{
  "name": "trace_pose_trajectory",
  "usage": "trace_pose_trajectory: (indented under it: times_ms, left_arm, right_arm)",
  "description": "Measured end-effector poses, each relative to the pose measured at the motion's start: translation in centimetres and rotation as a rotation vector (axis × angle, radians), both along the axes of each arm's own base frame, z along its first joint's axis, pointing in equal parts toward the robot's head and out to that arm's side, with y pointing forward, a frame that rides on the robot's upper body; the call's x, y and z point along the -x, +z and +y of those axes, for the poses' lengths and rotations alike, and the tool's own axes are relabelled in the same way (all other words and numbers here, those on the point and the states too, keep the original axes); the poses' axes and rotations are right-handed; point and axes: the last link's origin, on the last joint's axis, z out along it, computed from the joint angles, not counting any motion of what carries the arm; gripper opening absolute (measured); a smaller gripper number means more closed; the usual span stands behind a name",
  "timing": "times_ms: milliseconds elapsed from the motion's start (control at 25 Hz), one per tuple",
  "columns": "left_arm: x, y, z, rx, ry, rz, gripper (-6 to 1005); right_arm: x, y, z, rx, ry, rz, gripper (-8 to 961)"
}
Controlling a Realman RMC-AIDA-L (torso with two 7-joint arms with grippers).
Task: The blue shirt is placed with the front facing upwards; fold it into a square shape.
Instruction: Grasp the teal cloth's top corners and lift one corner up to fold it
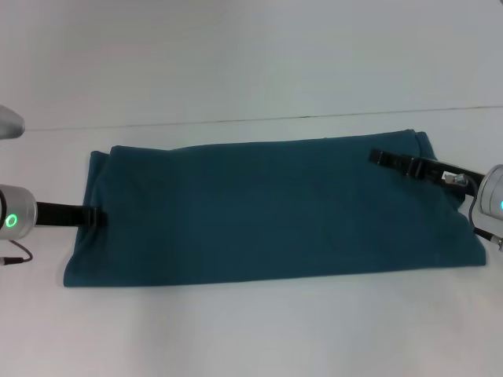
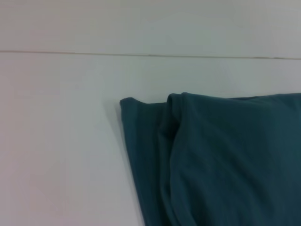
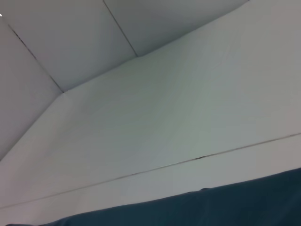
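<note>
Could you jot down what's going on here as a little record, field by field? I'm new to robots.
Item: blue shirt, lying as a long, wide band with only plain teal showing
Surface: white table
Left gripper: at the shirt's left edge, low by the cloth
Right gripper: over the shirt's far right corner
Shirt's left end: layered folds visible in the left wrist view
Fold state: long rectangle, not yet a square

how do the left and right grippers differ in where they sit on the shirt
The left gripper meets the shirt at its left edge, midway along that side; the right gripper reaches over the far right corner, lying above the cloth. The left points straight inward; the right angles in diagonally. Both are dark and slim, at opposite ends of the shirt.
</note>
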Motion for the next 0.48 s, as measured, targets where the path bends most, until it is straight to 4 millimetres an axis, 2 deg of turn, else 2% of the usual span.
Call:
trace_pose_trajectory:
  times_ms: [80, 280, 360, 480]
  left_arm:
    - [-0.02, -0.12, -0.03, 0.005, -0.001, 0.0, 467]
    - [-0.29, -0.33, -0.03, 0.01, -0.014, 0.001, 245]
    - [-0.52, -0.37, 0.0, 0.011, -0.02, -0.001, 21]
    - [-0.9, -0.39, 0.11, 0.009, -0.03, -0.003, 11]
  right_arm:
    - [0.05, -0.06, 0.01, 0.003, 0.002, -0.003, 731]
    - [0.16, -0.09, 0.08, 0.005, 0.006, -0.004, 727]
    - [0.16, -0.08, 0.07, 0.005, 0.005, -0.003, 725]
    - [0.1, -0.08, 0.03, 0.005, 0.003, -0.002, 723]
